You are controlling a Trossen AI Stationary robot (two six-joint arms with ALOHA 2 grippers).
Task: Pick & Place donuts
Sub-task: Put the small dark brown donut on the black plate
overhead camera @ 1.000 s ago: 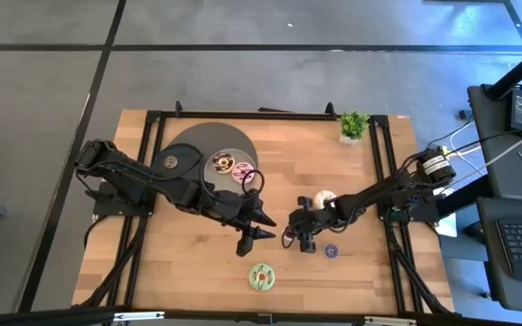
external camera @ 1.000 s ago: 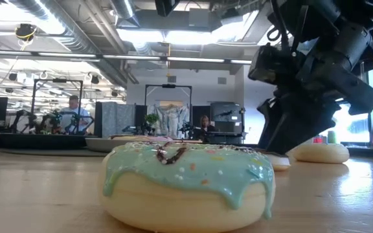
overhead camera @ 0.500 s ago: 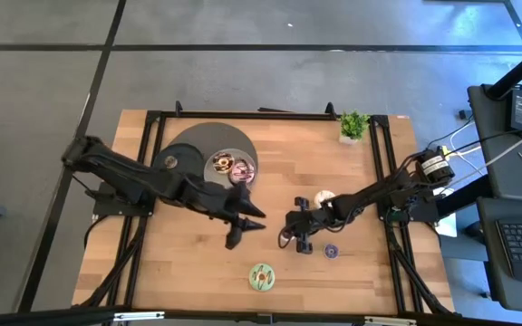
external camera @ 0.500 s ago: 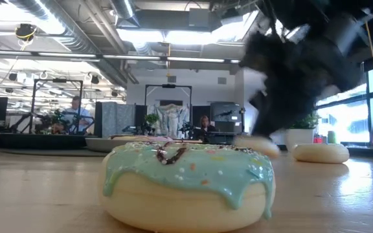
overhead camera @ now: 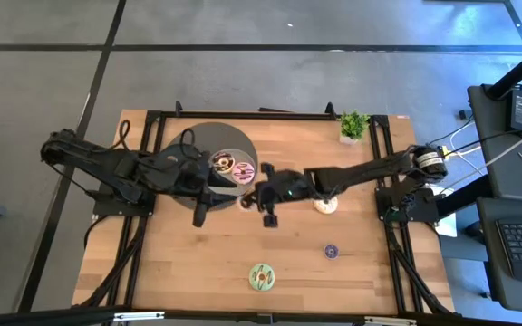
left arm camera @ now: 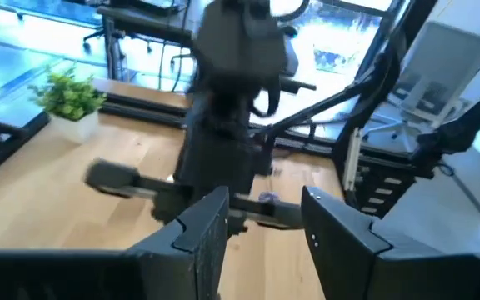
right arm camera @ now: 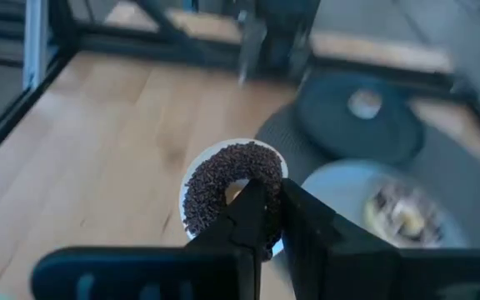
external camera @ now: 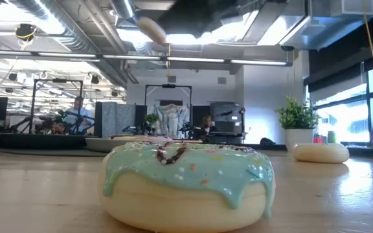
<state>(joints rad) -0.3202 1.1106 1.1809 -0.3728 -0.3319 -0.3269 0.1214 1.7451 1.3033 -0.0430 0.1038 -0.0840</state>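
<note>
My right gripper is shut on a chocolate-sprinkled donut with a white base. It holds the donut high above the table, beside the grey plate. Two iced donuts lie on that plate. A green-iced donut rests flat near the front edge, a cream donut right of centre, and a tiny purple one in front of it. My left gripper hangs open and empty at the dark disc's near edge. My right gripper pinches the donut's ring between its two fingers on the side nearest the wrist. One fingertip reaches the edge of the hole. The fingers come level from the table's right. The donut is lifted clear, sprinkled face up.
A large dark round disc lies at the far left under the plate, with a smaller dark disc on it. A small potted plant stands at the far right corner. Bare wood stretches along the near left.
My right gripper has taken hold of the sprinkled donut near the table's middle, lifted it clear and carried it left toward the plate. My left gripper has drawn back toward the table's left edge, staying open.
</note>
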